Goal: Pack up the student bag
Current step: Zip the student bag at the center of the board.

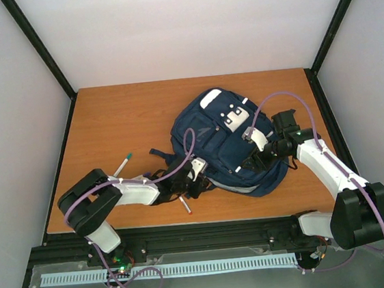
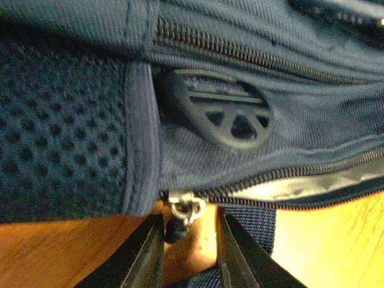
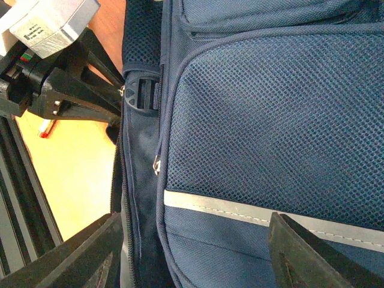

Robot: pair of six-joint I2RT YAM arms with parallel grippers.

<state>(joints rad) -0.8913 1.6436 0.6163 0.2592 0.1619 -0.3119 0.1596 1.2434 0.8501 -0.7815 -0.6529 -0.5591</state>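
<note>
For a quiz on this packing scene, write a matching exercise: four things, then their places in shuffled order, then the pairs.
1. student bag
2. green-tipped pen
3. red-tipped pen
4. zipper pull

A. just off the left gripper fingertips
B. on the table, left side
C. across the table's middle
D. close to the table's near edge

Pairs: 1-C, 2-B, 3-D, 4-A

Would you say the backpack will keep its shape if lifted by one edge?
Probably not: the backpack is soft fabric lying slumped, so it would likely sag. Its loose straps may trail. The mesh looks unlikely to slip.
</note>
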